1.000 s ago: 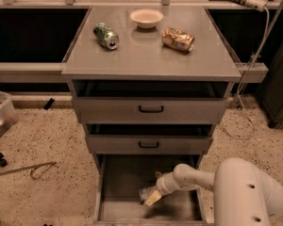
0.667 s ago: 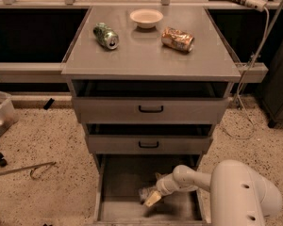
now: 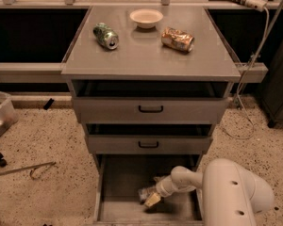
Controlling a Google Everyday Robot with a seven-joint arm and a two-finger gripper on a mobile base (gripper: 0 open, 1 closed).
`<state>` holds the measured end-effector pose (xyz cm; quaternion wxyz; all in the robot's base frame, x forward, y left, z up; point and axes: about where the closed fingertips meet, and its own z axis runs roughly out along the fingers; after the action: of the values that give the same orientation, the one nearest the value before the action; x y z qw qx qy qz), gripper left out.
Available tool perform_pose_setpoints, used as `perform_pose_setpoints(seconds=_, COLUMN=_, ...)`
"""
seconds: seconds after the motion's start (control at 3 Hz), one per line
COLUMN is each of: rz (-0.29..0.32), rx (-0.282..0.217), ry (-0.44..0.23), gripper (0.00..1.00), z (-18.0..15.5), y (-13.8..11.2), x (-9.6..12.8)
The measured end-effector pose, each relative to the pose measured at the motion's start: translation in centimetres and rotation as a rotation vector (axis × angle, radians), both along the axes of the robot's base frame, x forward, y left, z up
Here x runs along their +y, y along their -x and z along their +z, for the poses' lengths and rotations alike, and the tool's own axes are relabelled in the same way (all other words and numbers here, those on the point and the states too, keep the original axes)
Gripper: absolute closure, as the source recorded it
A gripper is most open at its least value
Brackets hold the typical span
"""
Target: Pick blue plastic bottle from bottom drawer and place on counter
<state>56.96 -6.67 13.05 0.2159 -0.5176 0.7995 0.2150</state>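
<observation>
Bottle point(image 3: 145, 193) lies just left of the end effector point(image 3: 152, 200), low inside the drawer point(image 3: 118, 182); arm point(image 3: 185, 178) reaches down-left; grip state cannot be told.

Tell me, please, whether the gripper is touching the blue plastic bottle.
Cannot tell. In the camera view the gripper sits low in the bottom drawer, overlapping the blue plastic bottle; neither contact nor gap shows plainly.

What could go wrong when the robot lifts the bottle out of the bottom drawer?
The small clear plastic bottle by the gripper, down in the deep grey bottom drawer, might roll away or slip. Lifting it, the arm might bump the shallower grey drawer jutting out above. On the grey counter, it might knock the green soda can.
</observation>
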Motion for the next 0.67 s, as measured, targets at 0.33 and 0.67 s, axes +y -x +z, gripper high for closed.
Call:
perform_pose_setpoints(seconds=0.33, rz=0.002, rx=0.001, ry=0.002, gripper=0.42, z=-0.06, y=0.04, x=0.00)
perform_pose_setpoints(seconds=0.67, rz=0.002, rx=0.001, ry=0.002, gripper=0.65, z=-0.06, y=0.04, x=0.00)
